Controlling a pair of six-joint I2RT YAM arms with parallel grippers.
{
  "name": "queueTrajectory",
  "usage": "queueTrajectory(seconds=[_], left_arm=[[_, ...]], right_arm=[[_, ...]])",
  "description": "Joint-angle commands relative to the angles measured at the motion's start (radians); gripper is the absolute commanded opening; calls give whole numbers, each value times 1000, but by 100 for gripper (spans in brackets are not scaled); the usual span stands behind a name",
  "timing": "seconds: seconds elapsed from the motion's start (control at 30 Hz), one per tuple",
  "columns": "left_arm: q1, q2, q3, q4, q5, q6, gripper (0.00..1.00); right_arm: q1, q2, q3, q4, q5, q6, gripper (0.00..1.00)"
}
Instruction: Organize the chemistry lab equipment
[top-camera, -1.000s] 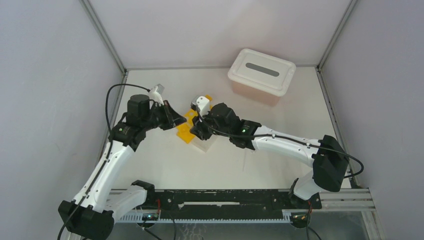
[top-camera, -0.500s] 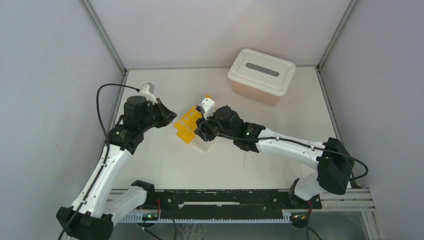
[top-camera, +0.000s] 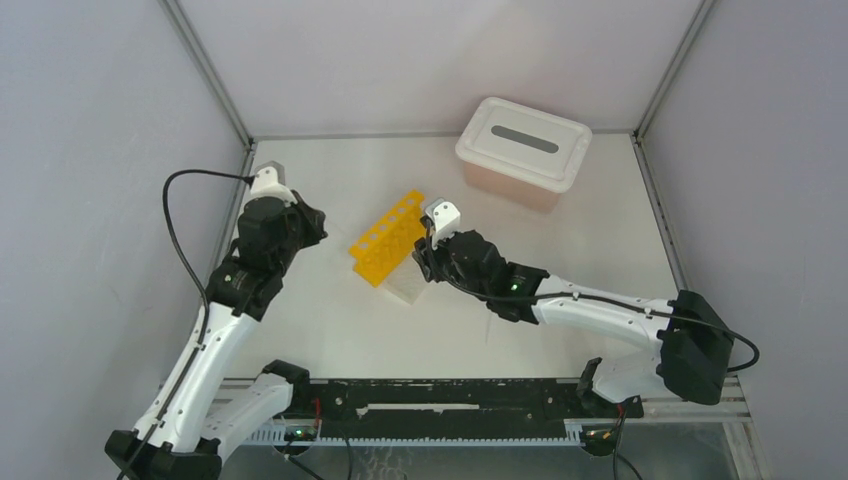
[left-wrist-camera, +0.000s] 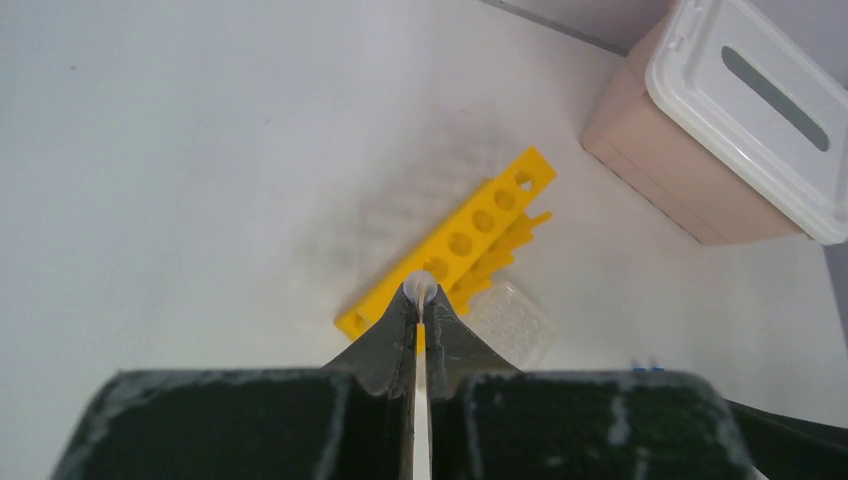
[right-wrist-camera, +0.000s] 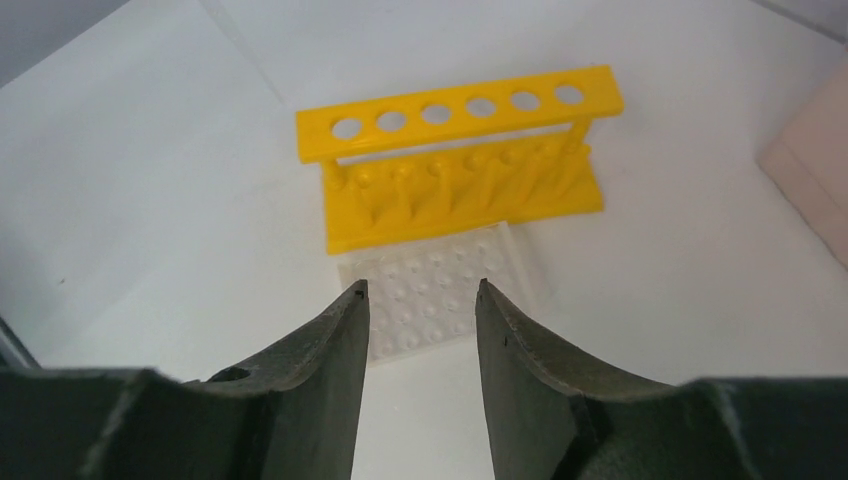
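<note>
Sorting gear: we see yellow tube rack (top-camera: 385, 238) mid-table w/ small clear grid rack (right-wrist-camera: 440, 262) touching it. Right gripper (right-wrist-camera: 418, 292) gapes empty by grid rack; left gripper (left-wrist-camera: 420, 310) pinches, prob., a thin dropper (left-wrist-camera: 420, 289). Next we'd slot it upright into a hole.

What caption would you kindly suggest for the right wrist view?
Open right hand hovers before the yellow rack, with the clear grid rack lying beside its base.

Left pincer (left-wrist-camera: 420, 295) and right pincer (right-wrist-camera: 420, 290) backed off yellow rack (top-camera: 385, 238)
</note>
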Motion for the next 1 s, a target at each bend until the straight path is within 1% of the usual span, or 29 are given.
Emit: queueTrajectory(seconds=[0.0,0.13,0.3,0.77,0.97], left_arm=[[-30,24,1,69,-106,48,4],[-74,50,-5,88,-168,64,4],[-95,81,-3,105,-185,64,4],[-155,134,-31,146,-252,55,3],[-196,164,-43,168,-317,64,3]], right_arm=[[17,-55,-15,68,121,10,52],[17,-69,-37,69,141,17,54],[17,-77,-55,64,170,32,58],[11,-114,-111,91,191,57,59],[7,-133,-136,108,188,63,59]])
